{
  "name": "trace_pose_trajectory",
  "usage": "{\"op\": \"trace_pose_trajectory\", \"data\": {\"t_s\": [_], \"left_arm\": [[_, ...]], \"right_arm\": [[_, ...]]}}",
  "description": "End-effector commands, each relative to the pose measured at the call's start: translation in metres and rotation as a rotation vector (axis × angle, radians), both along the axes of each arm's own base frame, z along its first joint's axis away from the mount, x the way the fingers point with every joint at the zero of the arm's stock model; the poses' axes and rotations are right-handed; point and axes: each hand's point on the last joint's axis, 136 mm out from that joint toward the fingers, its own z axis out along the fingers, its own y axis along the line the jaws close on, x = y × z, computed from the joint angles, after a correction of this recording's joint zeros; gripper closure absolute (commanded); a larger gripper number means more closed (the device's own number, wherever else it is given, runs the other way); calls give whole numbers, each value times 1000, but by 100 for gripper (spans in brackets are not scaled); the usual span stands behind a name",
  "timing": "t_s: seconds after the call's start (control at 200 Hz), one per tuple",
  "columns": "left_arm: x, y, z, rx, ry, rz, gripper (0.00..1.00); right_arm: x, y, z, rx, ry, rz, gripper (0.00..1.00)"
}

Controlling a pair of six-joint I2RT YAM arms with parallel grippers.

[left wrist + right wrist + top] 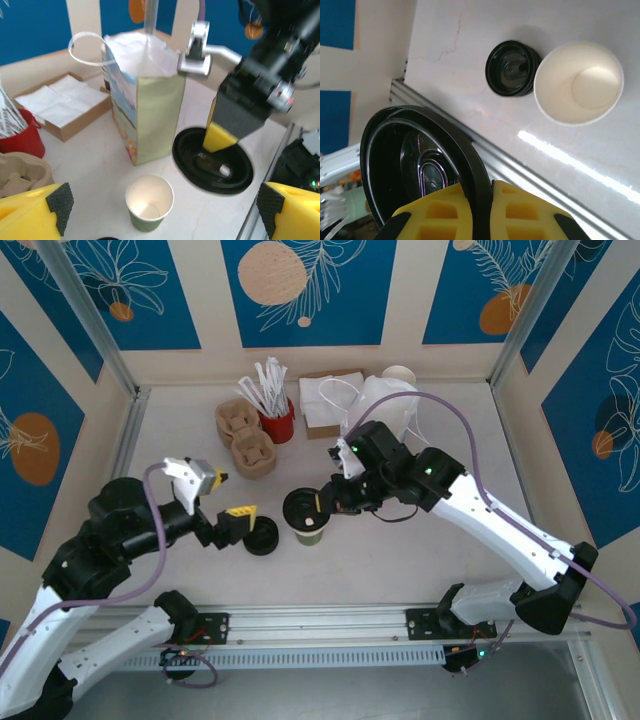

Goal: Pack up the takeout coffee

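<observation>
**Fingers (30, 212) wide at left, lid pinched at right**

Left gripper (229, 496) stood open beside the pile of black lids (261, 536). Next, the takeout coffee (309, 530) sat upright, lidless, on the table (400, 565). Right gripper (480, 210) clamped a black lid (415, 165) by its rim, near the cup.

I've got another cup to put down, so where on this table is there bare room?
Widest bare table: right of the paper bag, out to the right wall. Also the far-left corner, left of the cup carriers. Crowded: the middle, around the cup, lid pile, left gripper and right gripper with its lid.
</observation>
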Motion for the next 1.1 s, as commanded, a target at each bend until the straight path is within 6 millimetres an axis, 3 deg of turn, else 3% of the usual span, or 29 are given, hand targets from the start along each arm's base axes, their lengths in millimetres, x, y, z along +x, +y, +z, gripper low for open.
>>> {"op": "trace_pose_trajectory", "data": {"t_s": [0.0,0.125,0.335,0.49,0.62,0.745,0.875,0.975,1.095], "left_arm": [[-10,-17,0,0,-92,-131,4],[-12,-33,-12,26,-135,-209,17],[8,-59,-38,212,-245,-171,21],[-3,-94,-46,260,-392,-292,24],[-13,-111,-59,264,-477,-415,23],[-18,-120,-63,256,-522,-472,19],[-24,-123,-74,297,-513,-532,17],[-27,-123,-82,309,-485,-558,19],[-38,-127,-77,225,-508,-594,21]], "right_arm": [[-28,-15,9,29,147,74,100],[-38,-32,-2,-28,225,78,100],[-52,-45,-10,24,316,108,100],[-62,-56,-21,39,402,106,100],[-69,-57,-28,68,455,113,100],[-70,-62,-41,26,488,108,100],[-67,-62,-43,40,494,100,100],[-61,-64,-45,40,497,86,100],[-56,-64,-48,27,500,85,100]]}}
